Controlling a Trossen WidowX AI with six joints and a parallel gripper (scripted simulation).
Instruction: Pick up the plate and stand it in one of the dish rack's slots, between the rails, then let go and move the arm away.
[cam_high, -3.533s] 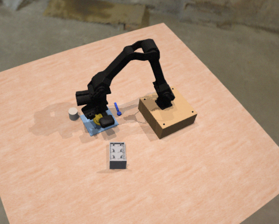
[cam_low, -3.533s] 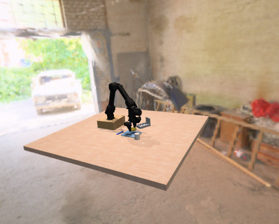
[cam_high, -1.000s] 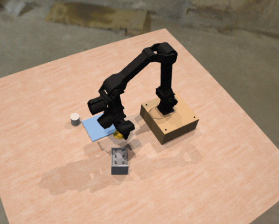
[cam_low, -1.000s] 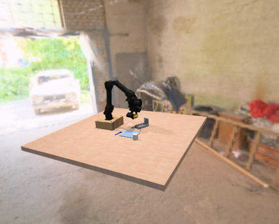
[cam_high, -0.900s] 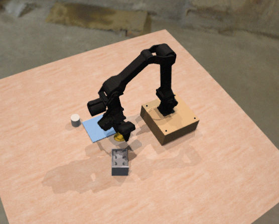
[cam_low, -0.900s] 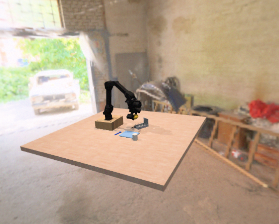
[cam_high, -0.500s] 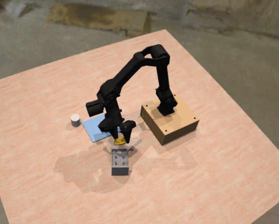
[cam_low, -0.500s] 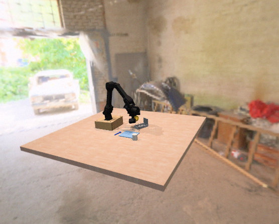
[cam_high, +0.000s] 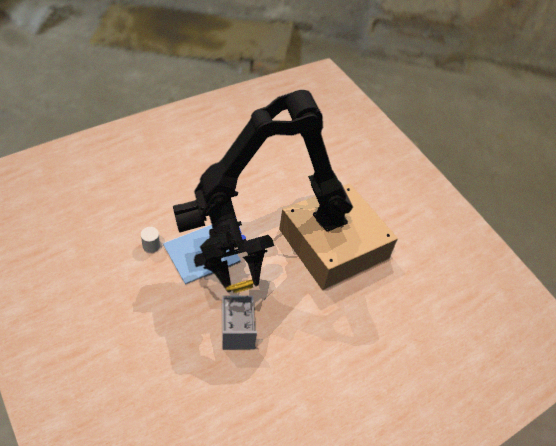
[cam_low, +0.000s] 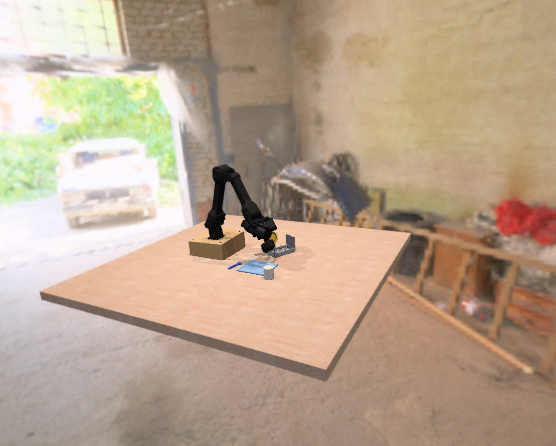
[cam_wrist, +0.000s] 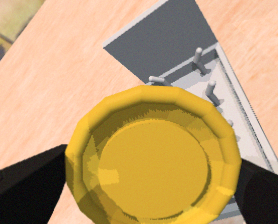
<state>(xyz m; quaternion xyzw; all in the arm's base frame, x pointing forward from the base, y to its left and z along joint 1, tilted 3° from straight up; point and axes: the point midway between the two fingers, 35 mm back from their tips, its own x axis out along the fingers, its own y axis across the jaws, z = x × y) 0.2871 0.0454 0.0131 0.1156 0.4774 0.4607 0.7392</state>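
Note:
The yellow round plate (cam_high: 240, 286) (cam_low: 273, 237) (cam_wrist: 154, 167) is between the two black fingers of my gripper (cam_high: 242, 285) (cam_wrist: 151, 159), which is shut on its opposite edges. In the top view the plate looks nearly edge-on, tilted up, beside the far end of the grey dish rack (cam_high: 239, 341) (cam_low: 290, 242) (cam_wrist: 160, 42). In the wrist view the plate's face fills the lower middle and hides part of the rack. Pegs and a tall end wall of the rack show past it. Whether plate and rack touch I cannot tell.
A blue flat mat (cam_high: 186, 255) (cam_low: 250, 268) lies under and beside the arm. A white-grey cylinder (cam_high: 150, 240) (cam_low: 268, 272) stands near its outer corner. A small blue object (cam_low: 234, 265) lies by the mat. The arm's wooden base block (cam_high: 345, 235) (cam_low: 216, 247) stands to one side.

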